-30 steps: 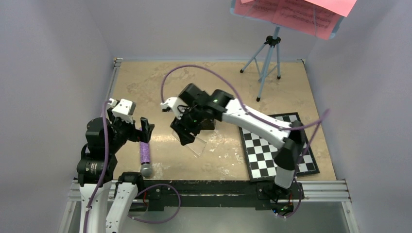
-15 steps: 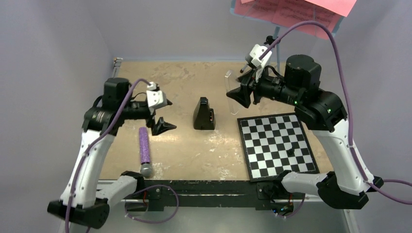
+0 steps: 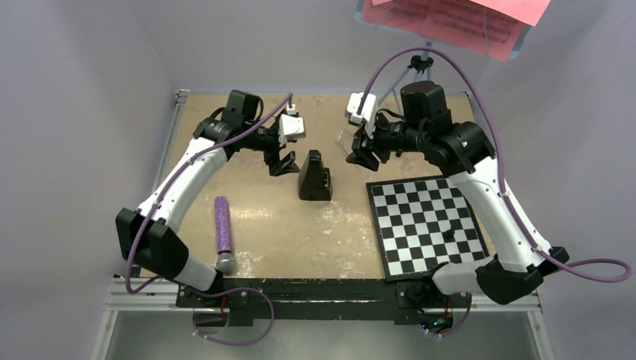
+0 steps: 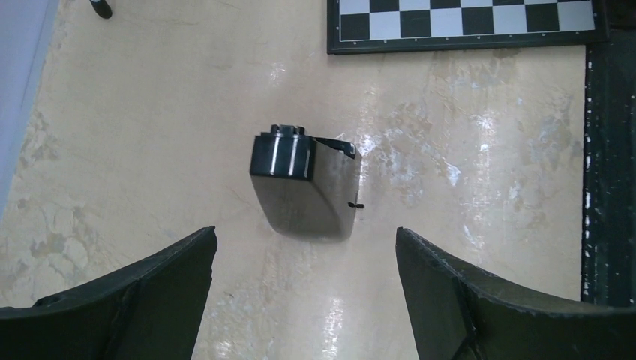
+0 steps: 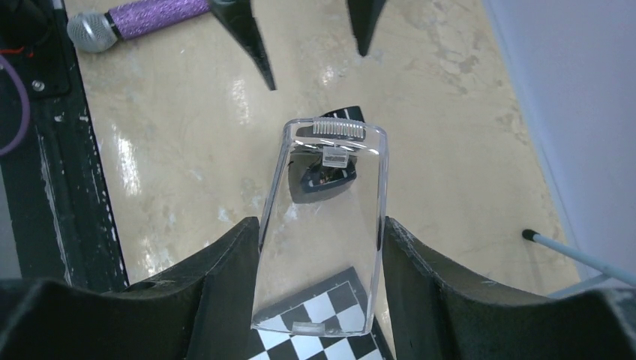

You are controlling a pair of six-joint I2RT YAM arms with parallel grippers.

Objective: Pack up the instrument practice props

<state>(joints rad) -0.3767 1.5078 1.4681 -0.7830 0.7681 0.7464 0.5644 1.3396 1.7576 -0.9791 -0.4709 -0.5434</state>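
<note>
The black metronome [image 3: 315, 176] stands uncovered at mid-table, also in the left wrist view [image 4: 304, 187]. My left gripper [image 3: 283, 163] hovers just left of it, open, with the metronome ahead of its jaws [image 4: 306, 240] and nothing between them. My right gripper [image 3: 358, 154] is to the metronome's right, shut on the clear plastic cover [image 5: 322, 225], held off the table. The metronome [image 5: 324, 176] shows through the cover. The light-blue music stand [image 3: 412, 82] rises at the back right, with pink sheet-music pages [image 3: 457, 19] on its desk.
A purple microphone [image 3: 223, 232] lies near the front left. The black-and-white checkered board [image 3: 427, 225] lies flat at the front right. One stand leg [image 5: 570, 251] reaches toward the right arm. A black rail [image 3: 322, 289] runs along the near edge.
My left arm swung from the near left, by the microphone, up to the metronome's left side. My right gripper carried the clear cover off to the right and now holds it near the metronome.
</note>
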